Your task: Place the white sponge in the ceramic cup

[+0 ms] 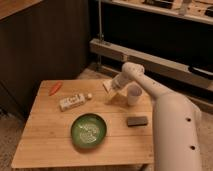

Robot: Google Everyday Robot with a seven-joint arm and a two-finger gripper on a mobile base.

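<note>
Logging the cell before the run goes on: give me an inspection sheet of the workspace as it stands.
Surface: wooden table, level.
Job's things: sponge at the gripper's tip, left of the cup, not in it; cup upright near the table's back right.
Clutter: green plate front centre; bottle lying on its side behind the plate; orange item back left; dark block right of the plate.
Grippers: gripper over the back of the table, just left of the cup.
Cables: nothing seen.
Surroundings: dark panel behind the table; metal shelving at back right.
</note>
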